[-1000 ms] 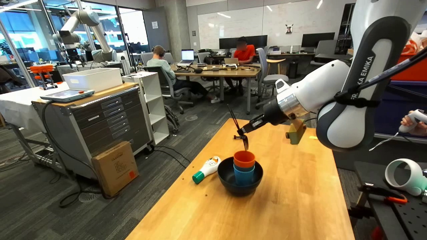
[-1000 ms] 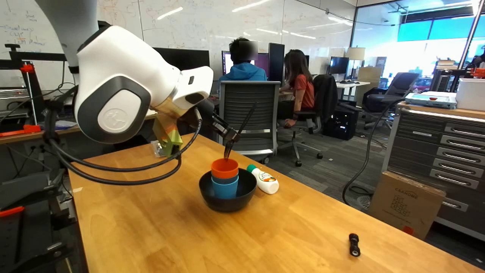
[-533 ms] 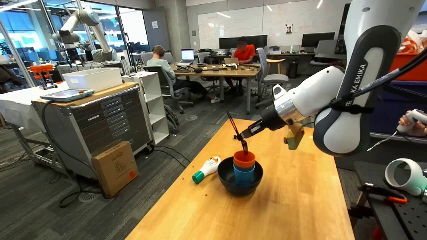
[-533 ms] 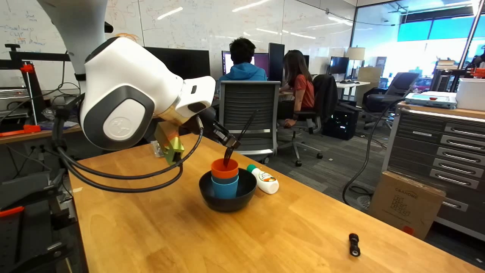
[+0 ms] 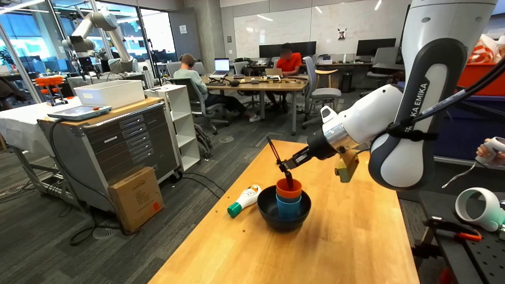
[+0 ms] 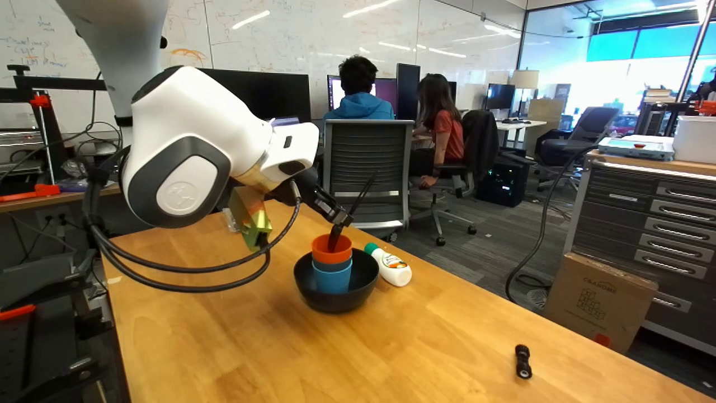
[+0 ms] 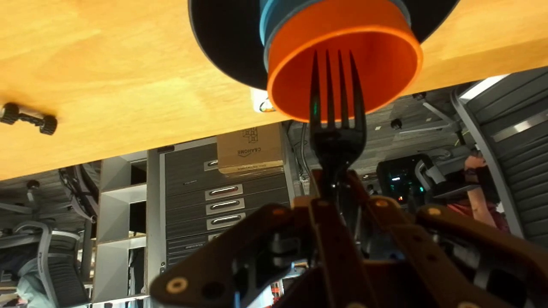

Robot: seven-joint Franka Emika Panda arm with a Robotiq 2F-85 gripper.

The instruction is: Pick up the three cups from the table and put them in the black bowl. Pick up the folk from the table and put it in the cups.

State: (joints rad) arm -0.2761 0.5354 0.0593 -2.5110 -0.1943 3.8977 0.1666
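The three cups stand nested in the black bowl point(image 6: 363, 286). The orange-red cup point(image 6: 333, 256) is on top, the slate blue cup point(image 6: 332, 266) shows as a band, and the bright blue cup point(image 6: 332, 281) is lowest. The bowl rests on the pale wood table point(image 6: 224, 341). My gripper point(image 5: 283, 163) is shut on the dark fork point(image 7: 338, 141) and sits just above the stack. The fork tilts, with its handle point(image 5: 273, 148) up and its tines down. In both exterior views the fork's head dips inside the orange-red cup's mouth. In the wrist view the tines lie across that mouth.
A white bottle with green cap point(image 6: 394, 270) lies beside the bowl. A small black dumbbell-shaped object point(image 6: 522, 361) lies near the table's edge. A yellow-green block point(image 5: 347, 167) hangs under the wrist. Cables point(image 6: 184, 282) loop below the arm.
My gripper has moved down with the fork. The fork's head has gone from just over the orange-red cup's rim to inside its mouth. Cups, bowl and bottle have not moved.
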